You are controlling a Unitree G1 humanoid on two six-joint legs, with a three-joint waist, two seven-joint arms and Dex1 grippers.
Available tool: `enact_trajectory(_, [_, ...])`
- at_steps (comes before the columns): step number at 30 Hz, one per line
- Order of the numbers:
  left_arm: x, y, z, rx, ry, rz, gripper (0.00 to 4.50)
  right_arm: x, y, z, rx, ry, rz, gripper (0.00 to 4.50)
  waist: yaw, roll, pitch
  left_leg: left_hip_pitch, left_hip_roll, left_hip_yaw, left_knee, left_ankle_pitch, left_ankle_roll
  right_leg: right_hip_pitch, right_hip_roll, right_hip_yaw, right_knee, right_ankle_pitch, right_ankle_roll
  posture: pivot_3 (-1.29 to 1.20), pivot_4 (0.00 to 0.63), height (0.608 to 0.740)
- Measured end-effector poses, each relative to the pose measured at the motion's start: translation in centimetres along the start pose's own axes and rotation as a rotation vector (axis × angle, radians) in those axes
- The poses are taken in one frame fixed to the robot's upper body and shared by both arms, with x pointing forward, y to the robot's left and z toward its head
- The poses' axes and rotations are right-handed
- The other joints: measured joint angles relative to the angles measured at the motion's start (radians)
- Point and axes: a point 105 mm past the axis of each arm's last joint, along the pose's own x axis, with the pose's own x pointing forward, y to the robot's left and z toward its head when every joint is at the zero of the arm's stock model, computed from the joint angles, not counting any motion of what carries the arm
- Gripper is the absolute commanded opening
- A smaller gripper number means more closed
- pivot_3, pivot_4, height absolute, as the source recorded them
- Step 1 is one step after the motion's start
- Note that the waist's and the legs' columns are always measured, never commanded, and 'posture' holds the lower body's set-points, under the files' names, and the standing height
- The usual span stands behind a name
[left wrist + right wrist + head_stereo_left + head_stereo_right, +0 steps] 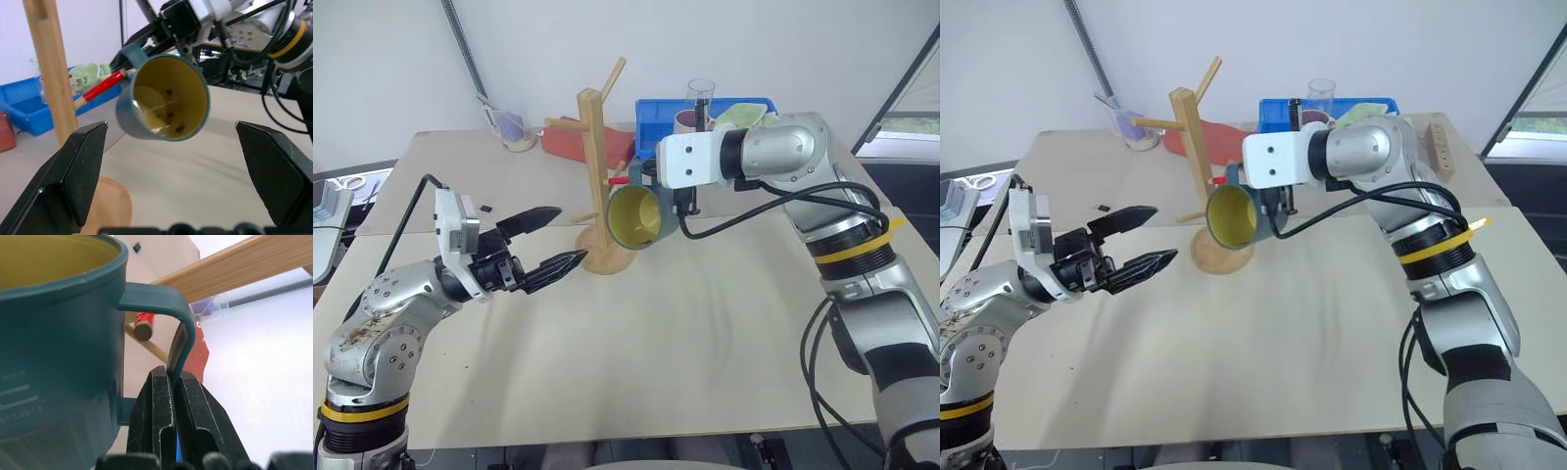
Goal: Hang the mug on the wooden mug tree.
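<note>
The right gripper is pressed together on the loop handle of the mug, its two black fingers pinching the handle's outer bar from either side. The mug is held clear of the table, tipped on its side so that the yellow-green mouth faces toward the near left, just to the right of the post of the wooden mug tree.

The deciding relation is between the handle loop and the red-tipped peg. In the right wrist view the peg's end sits inside the outline of the handle opening, close under its top bar. Whether the peg has actually entered the loop or merely lies behind it cannot be settled. In my judgement the mug needs to travel along the peg's axis, toward the post, before release.

The left gripper is spread wide and empty, hanging over the table to the near left of the tree's round base, its fingers pointed at the mug. The right arm carries the work and is the nearer.

In the head views the right wrist housing covers only part of the handle and leaves the red-tipped peg in view. Dark specks inside the mug cannot be identified
</note>
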Motion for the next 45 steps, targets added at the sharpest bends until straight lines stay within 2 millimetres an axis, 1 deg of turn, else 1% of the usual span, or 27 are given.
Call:
enact_trajectory(4, [0.2,-0.1,0.1,0.0,-0.002,-0.007,4.5,0.3,-0.3,0.1,-0.007,0.001,-0.002,0.01,0.001,0.0,0.0,0.0,0.0,0.0,0.0,0.0,0.0,0.0,0.0,0.0,0.0,0.0,0.0,0.0,0.15,0.716])
enact_trajectory(5, [0.2,-0.1,0.0,-0.001,-0.001,-0.01,4.5,0.3,-0.4,0.1,-0.013,0.002,-0.004,0.77,0.001,0.0,0.0,0.0,0.0,0.0,0.0,0.0,0.0,0.0,0.0,0.0,0.0,0.0,0.0,0.0,0.15,0.716])
enact_trajectory(7, [0.3,-0.2,-0.1,-0.004,-0.001,-0.014,4.5,0.3,-0.5,0.1,-0.024,0.005,-0.006,1.36,0.001,0.0,0.0,0.0,0.0,0.0,0.0,0.0,0.0,0.0,0.0,0.0,0.0,0.0,0.0,0.0,0.15,0.716])
enact_trajectory(8, [0.3,-0.2,-0.1,-0.005,-0.001,-0.015,4.5,0.3,-0.5,0.1,-0.025,0.007,-0.005,1.75,0.001,0.0,0.0,0.0,0.0,0.0,0.0,0.0,0.0,0.0,0.0,0.0,0.0,0.0,0.0,0.0,0.15,0.716])
enact_trajectory(9, [0.3,-0.2,-0.1,-0.006,-0.002,-0.016,4.5,0.4,-0.5,0.0,-0.024,0.011,-0.003,2.04,0.001,0.0,0.0,0.0,0.0,0.0,0.0,0.0,0.0,0.0,0.0,0.0,0.0,0.0,0.0,0.0,0.15,0.716])
enact_trajectory(12, [0.4,-0.2,-0.2,-0.008,-0.005,-0.018,4.5,0.3,-0.5,-0.1,-0.022,0.013,-0.006,3.1,0.001,0.0,0.0,0.0,0.0,0.0,0.0,0.0,0.0,0.0,0.0,0.0,0.0,0.0,0.0,0.0,0.15,0.716])
enact_trajectory(16, [0.3,-0.1,-0.4,-0.007,-0.002,-0.02,4.5,-0.2,-0.7,-0.4,-0.023,0.024,-0.009,4.47,0.002,0.0,0.0,0.0,0.0,0.0,0.0,0.0,0.0,0.0,0.0,0.0,0.0,0.0,0.0,0.0,0.15,0.716])
enact_trajectory(17, [0.3,0.0,-0.4,-0.002,0.001,-0.015,4.5,-0.5,-0.8,-0.5,-0.021,0.026,-0.01,4.47,0.003,0.0,0.0,0.0,0.0,0.0,0.0,0.0,0.0,0.0,0.0,0.0,0.0,0.0,0.0,0.0,0.15,0.716])
enact_trajectory(20, [0.1,0.5,-0.8,-0.002,0.016,0.009,4.5,-2.4,-1.2,-0.8,-0.007,0.02,-0.021,4.47,0.006,0.0,0.0,-0.001,0.0,0.0,0.0,0.0,0.0,0.0,0.0,0.0,0.0,0.0,0.0,0.0,0.15,0.716])
enact_trajectory(21, [0.0,0.7,-1.0,-0.001,0.022,0.018,4.5,-3.4,-1.2,-0.9,0.004,0.014,-0.023,4.47,0.006,0.0,0.0,-0.001,0.0,0.0,0.0,0.0,0.0,0.0,0.0,0.0,0.0,0.0,0.0,0.0,0.15,0.716])
enact_trajectory(26, [-0.5,1.3,-1.0,0.02,0.034,0.034,4.5,-5.6,-0.3,-1.9,0.108,0.012,-0.005,4.47,0.003,0.0,0.0,0.0,0.0,0.0,0.0,0.0,0.0,0.0,0.0,0.0,0.0,0.0,0.0,0.0,0.15,0.716])
enact_trajectory(28, [-0.7,1.4,-1.1,0.023,0.045,0.037,4.5,-6.5,0.3,-1.9,0.167,-0.004,0.004,4.47,0.002,0.0,0.0,0.0,0.0,0.0,0.0,0.0,0.0,0.0,0.0,0.0,0.0,0.0,0.0,0.0,0.15,0.716])
enact_trajectory(30, [-1.3,1.8,-1.1,0.037,0.072,0.048,4.5,-7.3,1.0,-1.5,0.224,-0.034,0.016,4.47,0.001,-0.001,0.0,0.0,0.0,0.0,0.0,0.0,0.0,0.0,0.0,0.0,0.0,0.0,0.0,0.0,0.15,0.716])
enact_trajectory(31, [-1.9,2.3,-1.2,0.067,0.11,0.072,4.5,-7.9,1.6,-1.2,0.286,-0.062,0.025,4.47,0.0,-0.001,0.001,0.0,0.0,0.0,0.0,0.0,0.0,0.0,0.0,0.0,0.0,0.0,0.0,0.0,0.15,0.716])
enact_trajectory(34, [-3.4,3.7,-1.6,0.121,0.235,0.142,4.5,-9.0,2.4,-0.8,0.385,-0.1,0.032,4.47,0.001,-0.002,0.002,0.0,0.0,0.001,-0.001,-0.002,-0.002,-0.001,-0.001,0.001,-0.001,0.0,-0.001,0.0,0.15,0.716])
enact_trajectory(35, [-3.9,4.3,-1.7,0.139,0.278,0.167,4.5,-9.5,2.5,-0.6,0.427,-0.12,0.027,4.47,0.002,-0.003,0.002,0.0,0.0,0.001,-0.001,-0.004,-0.006,-0.001,-0.001,0.001,-0.001,0.0,-0.001,0.0,0.15,0.716])
enact_trajectory(38, [-5.2,5.4,-1.7,0.188,0.377,0.219,4.5,-10.6,2.5,0.1,0.517,-0.165,0.011,4.47,0.002,-0.004,0.003,0.0,0.0,0.001,-0.001,-0.005,-0.009,-0.002,-0.002,0.0,-0.002,-0.001,-0.001,0.0,0.15,0.716])
enact_trajectory(41, [-6.5,6.4,-1.2,0.214,0.444,0.264,4.5,-11.5,2.2,0.2,0.591,-0.183,-0.026,4.47,0.002,-0.005,0.004,-0.001,0.0,0.002,-0.001,-0.006,-0.01,-0.003,-0.004,0.0,-0.003,-0.001,-0.002,0.0,0.15,0.716])
enact_trajectory(45, [-6.4,6.7,-0.7,0.228,0.435,0.275,4.5,-11.5,2.1,0.4,0.617,-0.188,-0.041,4.47,0.003,-0.005,0.005,-0.002,0.0,0.003,-0.001,-0.006,-0.01,-0.006,-0.004,0.0,-0.003,-0.001,-0.002,0.0,0.15,0.716])
